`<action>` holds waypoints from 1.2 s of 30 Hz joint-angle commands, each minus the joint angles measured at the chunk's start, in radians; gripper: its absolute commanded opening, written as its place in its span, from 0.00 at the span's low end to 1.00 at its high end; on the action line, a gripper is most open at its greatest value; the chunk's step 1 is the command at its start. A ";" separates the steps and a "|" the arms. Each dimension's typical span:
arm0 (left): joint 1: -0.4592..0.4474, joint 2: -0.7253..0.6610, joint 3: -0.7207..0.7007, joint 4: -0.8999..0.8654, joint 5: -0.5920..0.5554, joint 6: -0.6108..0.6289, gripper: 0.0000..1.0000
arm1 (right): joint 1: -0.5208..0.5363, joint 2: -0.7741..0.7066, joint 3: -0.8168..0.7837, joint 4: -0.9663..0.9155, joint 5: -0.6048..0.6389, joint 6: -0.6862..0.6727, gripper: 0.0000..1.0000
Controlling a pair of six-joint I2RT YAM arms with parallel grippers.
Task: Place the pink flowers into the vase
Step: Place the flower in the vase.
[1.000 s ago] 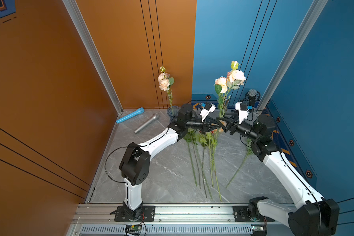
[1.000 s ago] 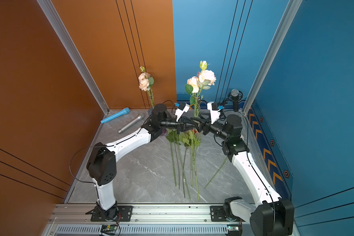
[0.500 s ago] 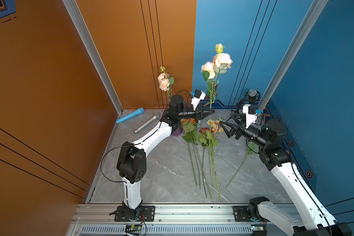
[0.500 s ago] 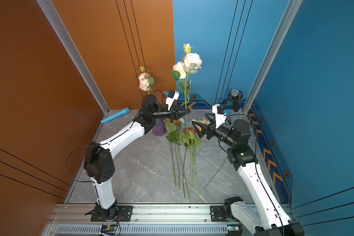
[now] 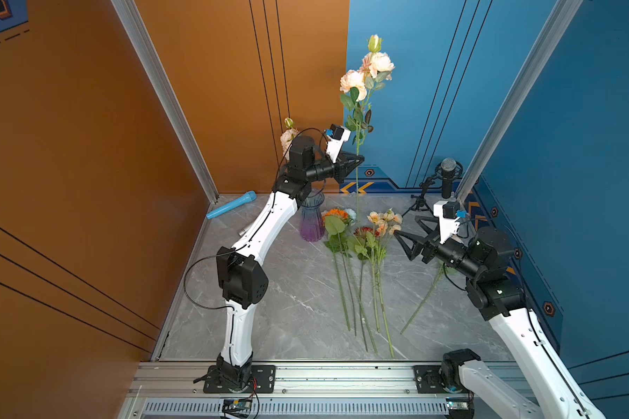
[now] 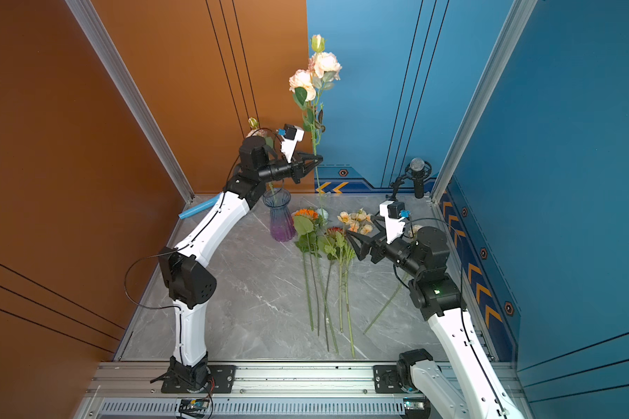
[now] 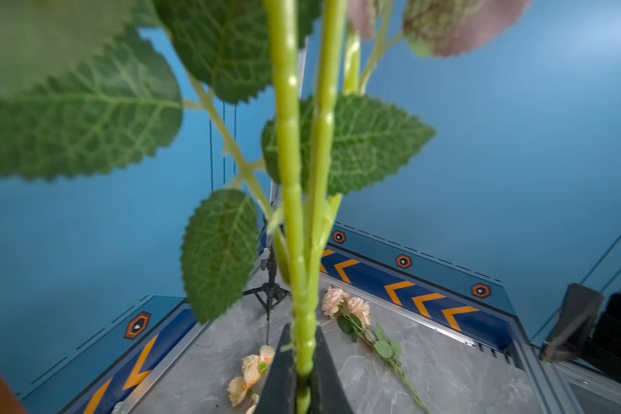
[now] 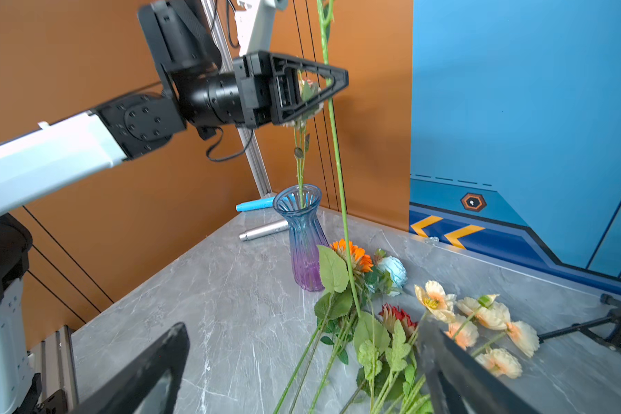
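Roughly a third done, I'd judge.
Table [image 5: 287,308] carries one lying pink stem [image 7: 341,304]; vase [image 5: 312,217] has a planted pink stem [image 8: 299,172]; my left claw [image 5: 360,158] pinches the raised pink stem [image 5: 378,63] upright beside the vase; right claw [image 5: 406,225] gapes, empty.

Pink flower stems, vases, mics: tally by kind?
pink flower stems: 3 (one held in the left gripper, one in the vase, one lying on the table)
vase: 1
microphones: 3 (blue, silver, black on a stand)
total: 7
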 commanded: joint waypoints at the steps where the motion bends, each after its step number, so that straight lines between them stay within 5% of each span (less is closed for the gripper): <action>1: -0.002 -0.022 0.056 -0.160 -0.133 0.121 0.00 | 0.000 0.009 -0.015 -0.011 0.018 -0.020 1.00; 20: 0.036 -0.234 -0.042 -0.124 -0.311 0.214 0.00 | 0.003 0.042 -0.054 0.056 0.006 0.007 1.00; 28: 0.090 -0.383 -0.259 0.109 -0.355 0.166 0.00 | 0.002 0.029 -0.041 0.037 0.009 0.000 1.00; 36: 0.127 -0.471 -0.341 0.146 -0.387 0.171 0.00 | 0.004 0.031 -0.034 0.031 0.009 0.002 1.00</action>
